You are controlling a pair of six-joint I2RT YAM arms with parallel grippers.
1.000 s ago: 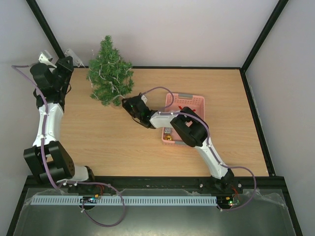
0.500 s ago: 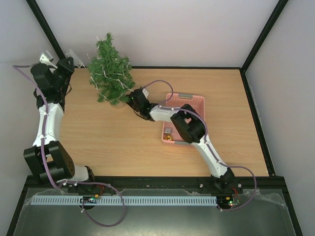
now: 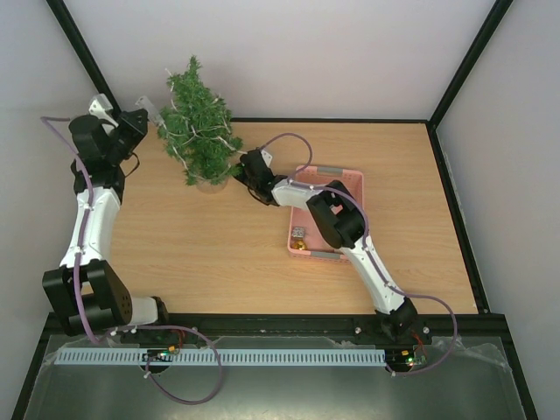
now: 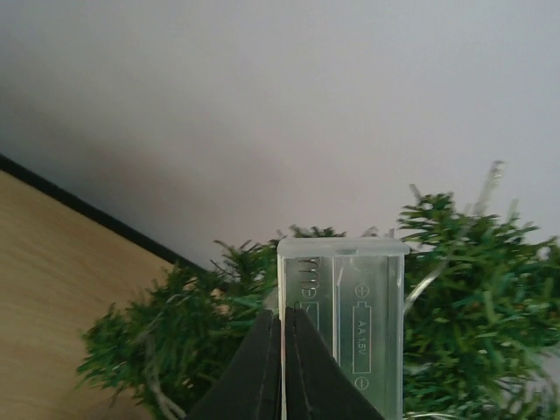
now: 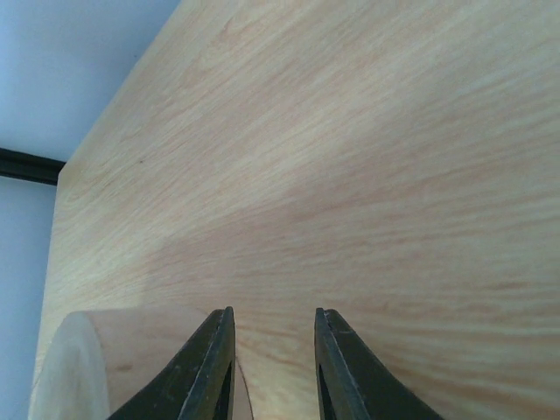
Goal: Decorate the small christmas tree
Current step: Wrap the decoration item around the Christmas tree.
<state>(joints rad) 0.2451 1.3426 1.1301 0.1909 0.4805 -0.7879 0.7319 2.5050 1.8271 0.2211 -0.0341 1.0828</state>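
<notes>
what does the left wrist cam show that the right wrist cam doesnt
Only the left wrist view: the small christmas tree and its green branches, and a clear battery box at the shut left gripper. Only the right wrist view: the right gripper, fingers apart with nothing between them, plus a rounded clear edge at lower left, possibly the tree's base. Both: the wooden table, the pale wall and the black frame strip.

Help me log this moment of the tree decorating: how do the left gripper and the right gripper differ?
The left gripper is shut on a clear battery box; the right gripper is open and empty. The left gripper points at the branches of the small christmas tree; the right gripper sits low over the table by its base. Both are close to the tree.
</notes>
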